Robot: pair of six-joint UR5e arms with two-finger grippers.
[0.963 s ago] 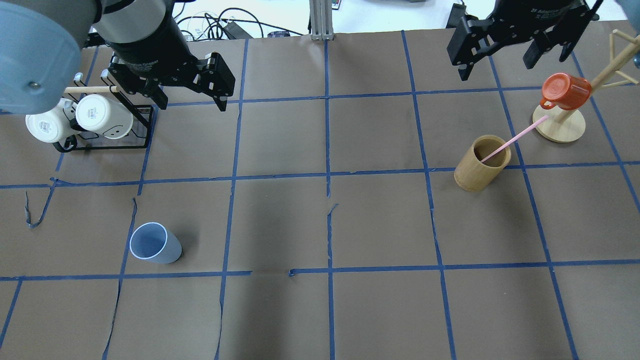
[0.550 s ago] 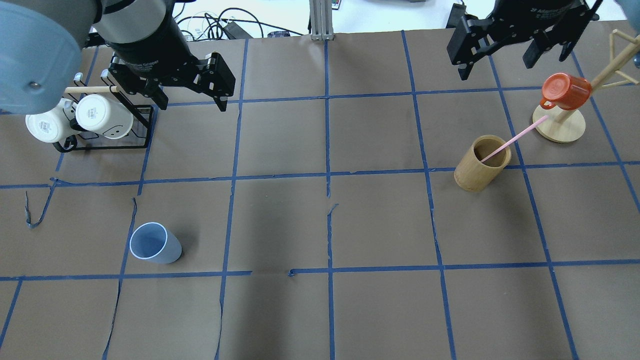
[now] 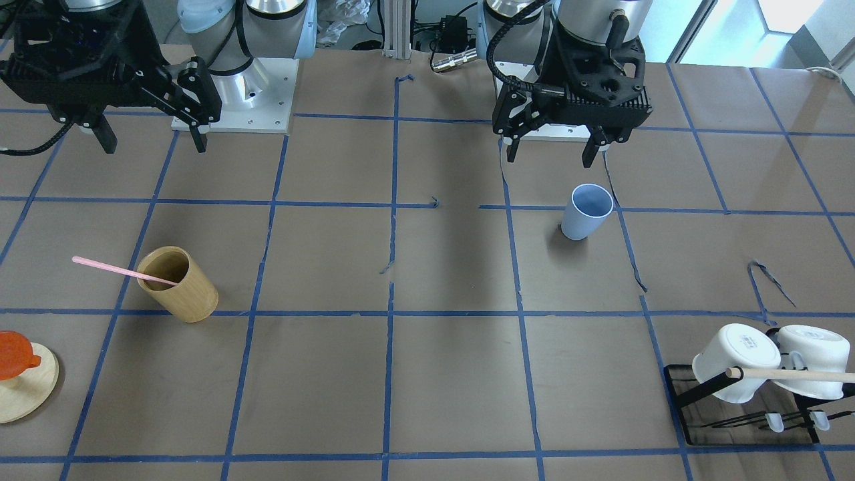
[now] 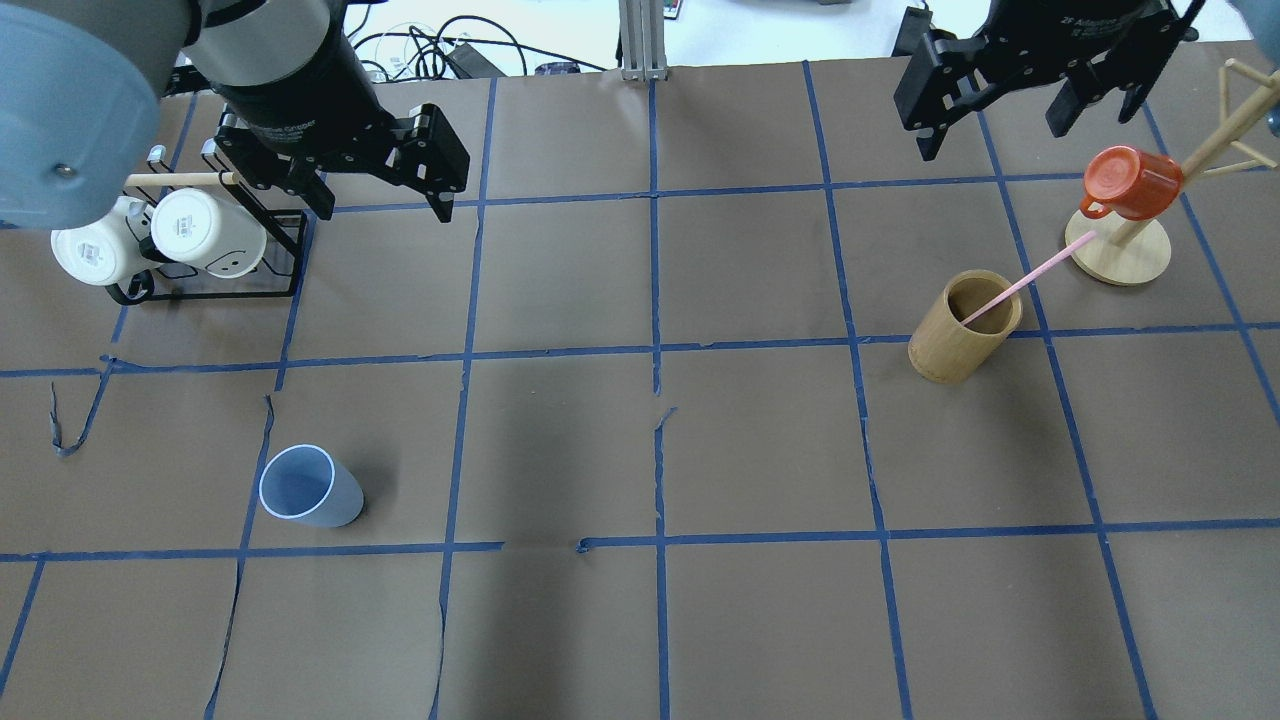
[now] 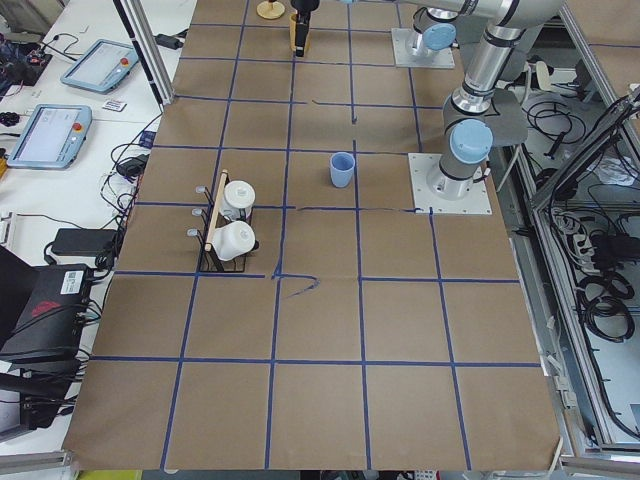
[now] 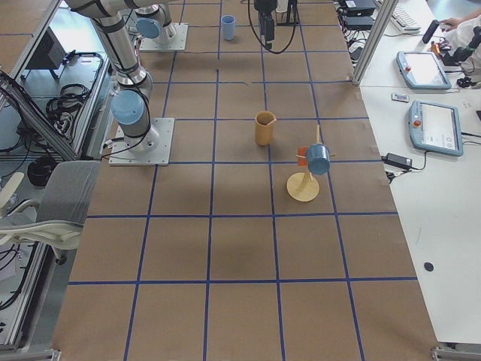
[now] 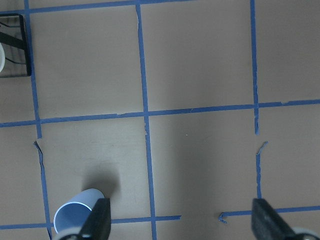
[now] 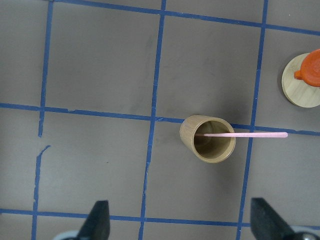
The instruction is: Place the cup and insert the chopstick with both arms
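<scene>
The pale blue cup [image 4: 310,487] stands upright on the brown table, left of centre; it also shows in the front view [image 3: 586,211] and at the lower left of the left wrist view [image 7: 75,217]. The pink chopstick [image 4: 1030,275] leans out of a tan wooden cylinder [image 4: 960,325] on the right, and shows in the right wrist view [image 8: 245,134]. My left gripper [image 4: 385,210] hangs open and empty high above the table, a little to the right of the cup. My right gripper [image 4: 990,140] hangs open and empty beyond the cylinder.
A black rack [image 4: 290,250] with two white mugs [image 4: 205,230] and a beige rod stands at the far left. A wooden mug tree [image 4: 1125,260] with an orange mug [image 4: 1130,183] stands at the far right, close to the chopstick's tip.
</scene>
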